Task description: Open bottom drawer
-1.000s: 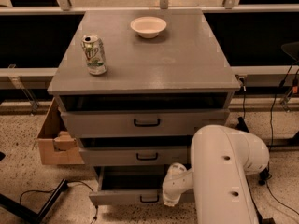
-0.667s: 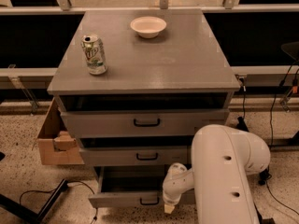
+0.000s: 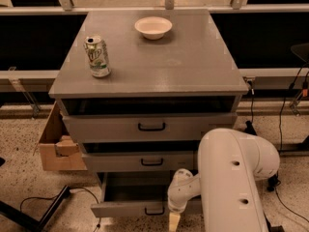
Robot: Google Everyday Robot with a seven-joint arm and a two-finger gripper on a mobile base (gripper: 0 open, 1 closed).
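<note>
The robot's gripper point(image 3: 174, 220) hangs low at the bottom edge of the view, on the end of the big white arm point(image 3: 231, 182). It is right at the front of the drawer, just beside the small black loop handle point(image 3: 154, 210). I cannot tell if the gripper is open or closed, or if it has hold of anything.

The grey bottom drawer with the thin front point(image 3: 120, 209) is the lowest of three in the grey cabinet. It sticks out past the other two, and you can see down into its plain grey inside point(image 3: 140, 192). So it looks partly open already.

I think the robot is letting go of the drawer, and much of the job is done. The next move is to back the gripper away from the drawer.

Above it are the taller grey middle drawer point(image 3: 125, 162) and the grey top drawer point(image 3: 111, 128), each with the same kind of black handle. On the flat grey cabinet top point(image 3: 183, 57) stand a green and white drink can point(image 3: 97, 56) and a small white bowl point(image 3: 153, 27), well apart. A brown cardboard box point(image 3: 58, 151) sits on the speckled floor point(image 3: 19, 182) beside the cabinet.
</note>
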